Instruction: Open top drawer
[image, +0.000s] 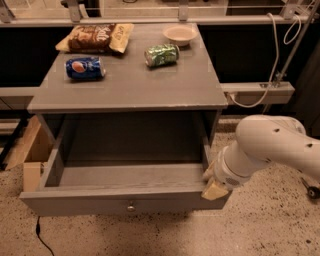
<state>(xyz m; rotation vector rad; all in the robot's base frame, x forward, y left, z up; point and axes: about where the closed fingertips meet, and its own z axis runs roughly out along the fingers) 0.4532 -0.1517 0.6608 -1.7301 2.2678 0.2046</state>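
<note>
Tabletop (130, 92): grey wood
Laid on it: chip bag (95, 37), blue can (84, 68), green can (161, 54), bowl (180, 34)
Gripper (212, 184): seen at top drawer's (125, 201) right front corner

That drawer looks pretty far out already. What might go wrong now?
The top drawer sits far out; pulling further might drop it out entirely. The hand is at its right front corner, not the knob, so it may skew or slip. A jolt might roll the green can lying on the tabletop.
</note>
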